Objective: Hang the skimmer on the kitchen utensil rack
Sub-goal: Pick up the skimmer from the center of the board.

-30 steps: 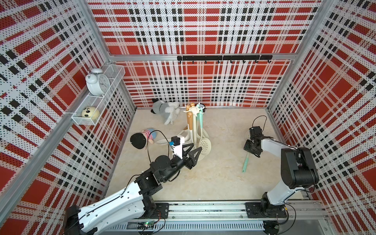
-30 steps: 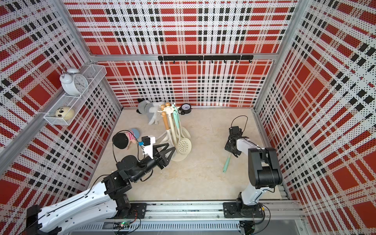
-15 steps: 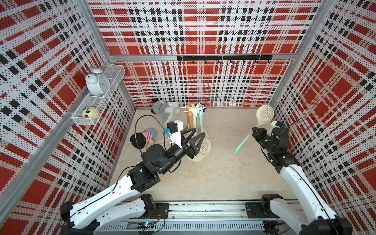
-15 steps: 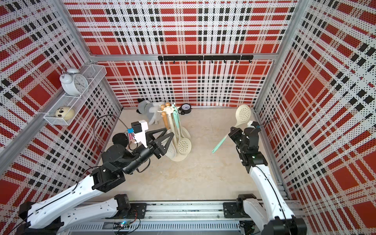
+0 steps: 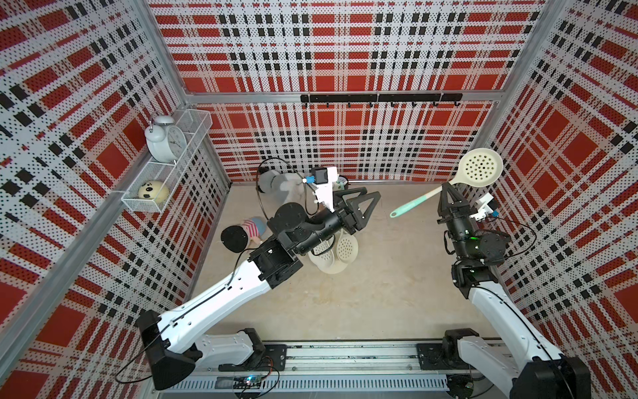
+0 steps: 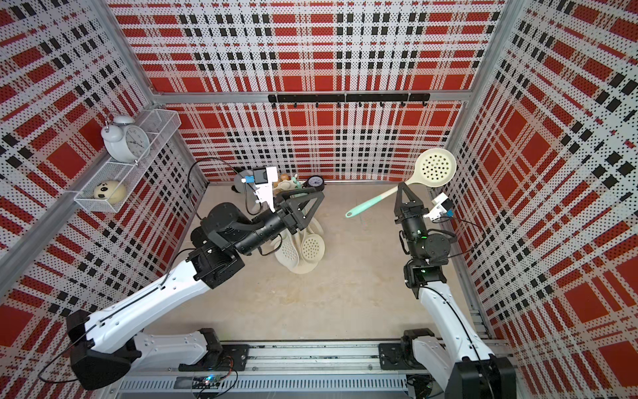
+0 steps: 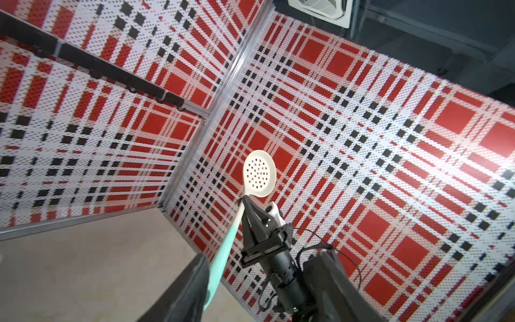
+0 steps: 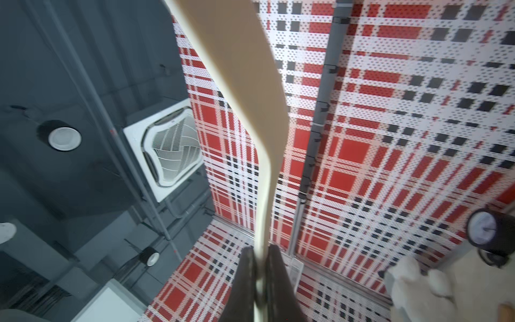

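Observation:
The skimmer (image 5: 481, 168) has a cream perforated head and a teal-tipped handle. It hangs in the air near the right wall, head up and handle slanting down to the left. My right gripper (image 5: 445, 187) is shut on the handle (image 8: 263, 212) just below the head. My left gripper (image 5: 371, 193) stands open and empty above the kitchen utensil rack (image 5: 333, 267), its fingers (image 7: 192, 287) facing the skimmer (image 7: 259, 177). The left arm hides most of the cream rack. Only the disc base (image 6: 303, 267) and hanging utensil heads (image 6: 311, 246) show.
A black hook rail (image 5: 379, 98) runs along the back wall. On the left wall, a wire shelf (image 5: 193, 119) holds an alarm clock (image 5: 165, 143) and a round toy (image 5: 153, 190). A grey plush (image 5: 272, 181), a striped doll (image 5: 253, 228) and a small black clock (image 6: 315, 181) lie near the rack.
The right gripper has lifted the skimmer off the table and raised it high by the right wall. The left arm has risen over the rack and its jaws have widened slightly.

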You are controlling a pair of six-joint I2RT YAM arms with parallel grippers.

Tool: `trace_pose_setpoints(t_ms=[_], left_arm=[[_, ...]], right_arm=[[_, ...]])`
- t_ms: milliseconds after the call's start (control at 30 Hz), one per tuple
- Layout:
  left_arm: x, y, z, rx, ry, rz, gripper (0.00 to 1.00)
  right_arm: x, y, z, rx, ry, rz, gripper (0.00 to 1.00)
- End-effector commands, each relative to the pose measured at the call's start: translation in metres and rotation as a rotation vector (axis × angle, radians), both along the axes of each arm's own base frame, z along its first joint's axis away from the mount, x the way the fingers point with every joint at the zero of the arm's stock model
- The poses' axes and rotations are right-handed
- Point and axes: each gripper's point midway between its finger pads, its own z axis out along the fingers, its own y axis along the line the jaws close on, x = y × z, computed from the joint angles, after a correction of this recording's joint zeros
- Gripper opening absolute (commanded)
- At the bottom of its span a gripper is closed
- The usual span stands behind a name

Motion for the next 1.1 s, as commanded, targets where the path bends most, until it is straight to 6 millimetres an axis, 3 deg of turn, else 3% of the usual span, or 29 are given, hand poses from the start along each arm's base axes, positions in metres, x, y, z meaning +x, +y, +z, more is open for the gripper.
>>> trace_pose_setpoints(t_ms=[0,333,433,667,1067], left_arm=[[-0.013,-0.014,0.016,-0.055,-0.002,-0.105,0.65],[-0.022,-0.064,0.005,-0.045,0.038,-0.216,0.69],[-0.024,-0.071,0.002,-0.047,0.047,-0.236,0.62],[-0.025,-0.071,0.004,-0.070,0.040,-0.243,0.50],[-0.021,-0.059,0.009,-0.105,0.027,-0.219,0.49]], right_arm=[[-0.037,-0.001,0.068,0.086,-0.231,0.004,0.00],[-0.049,0.018,0.099,0.111,-0.317,0.044,0.00],[-0.052,0.018,0.101,0.107,-0.323,0.044,0.00],[-0.054,0.018,0.099,0.103,-0.320,0.043,0.00],[-0.058,0.020,0.094,0.102,-0.324,0.058,0.00]])
